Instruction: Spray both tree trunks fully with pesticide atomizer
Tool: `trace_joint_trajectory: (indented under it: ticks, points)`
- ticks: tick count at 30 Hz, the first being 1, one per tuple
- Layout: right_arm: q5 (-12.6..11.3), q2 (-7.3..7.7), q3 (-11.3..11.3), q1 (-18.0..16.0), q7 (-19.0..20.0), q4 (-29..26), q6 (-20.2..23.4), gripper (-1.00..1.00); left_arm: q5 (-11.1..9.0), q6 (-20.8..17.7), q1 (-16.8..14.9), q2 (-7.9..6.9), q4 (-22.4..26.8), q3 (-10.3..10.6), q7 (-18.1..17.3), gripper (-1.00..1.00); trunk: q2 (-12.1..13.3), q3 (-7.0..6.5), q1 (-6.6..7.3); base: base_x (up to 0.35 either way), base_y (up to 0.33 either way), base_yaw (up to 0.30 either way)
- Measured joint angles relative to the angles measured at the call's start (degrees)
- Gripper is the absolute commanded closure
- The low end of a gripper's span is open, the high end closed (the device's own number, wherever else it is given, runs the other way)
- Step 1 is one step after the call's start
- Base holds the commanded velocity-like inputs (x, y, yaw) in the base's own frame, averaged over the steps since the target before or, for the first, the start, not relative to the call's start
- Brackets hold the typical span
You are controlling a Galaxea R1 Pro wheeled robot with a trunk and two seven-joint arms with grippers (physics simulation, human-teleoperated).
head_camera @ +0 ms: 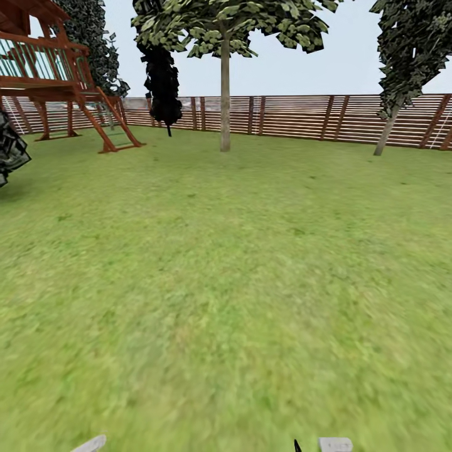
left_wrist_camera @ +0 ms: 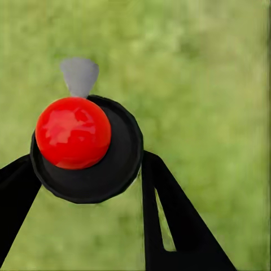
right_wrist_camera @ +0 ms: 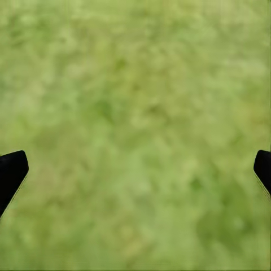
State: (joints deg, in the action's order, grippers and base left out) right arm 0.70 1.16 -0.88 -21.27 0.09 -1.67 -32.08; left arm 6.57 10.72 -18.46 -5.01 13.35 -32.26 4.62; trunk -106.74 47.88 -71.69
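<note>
From the head, lawn (head_camera: 226,282) spreads ahead of your grippers to a slatted fence (head_camera: 289,116). A slim pale-trunked tree (head_camera: 225,107) stands far ahead of them, near the fence. A second slim tree (head_camera: 390,125) leans far ahead on your right gripper's side. A red-brown playset (head_camera: 63,81) stands far ahead on your left gripper's side, with a dark shrub (head_camera: 162,81) between it and the first tree. Two small grey pieces (head_camera: 91,444) and a black tip (head_camera: 297,446) peek in at the near edge; you cannot tell what they are.

At the left wrist, your left gripper (left_wrist_camera: 87,161) is closed around the atomizer (left_wrist_camera: 84,189). You see it end-on: a dark round body with a red ball (left_wrist_camera: 73,132) on it and a grey trigger (left_wrist_camera: 79,76) poking out beyond. Both black fingers (left_wrist_camera: 169,220) press the body's sides, with blurred grass past it.

At the right wrist, your right gripper (right_wrist_camera: 135,169) is spread wide with nothing between its fingers (right_wrist_camera: 11,172), over bare grass
</note>
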Motion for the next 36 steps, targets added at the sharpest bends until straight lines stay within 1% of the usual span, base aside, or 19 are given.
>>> trace_joint_trajectory:
  ticks: [36]
  points:
    - [0.0,0.01,0.0,0.0,0.0,0.0,-0.01,-1.0,-0.06,0.0,0.0,0.0,0.0,0.0,0.0,1.0,0.0,0.0,0.0,0.341,0.0,0.0]
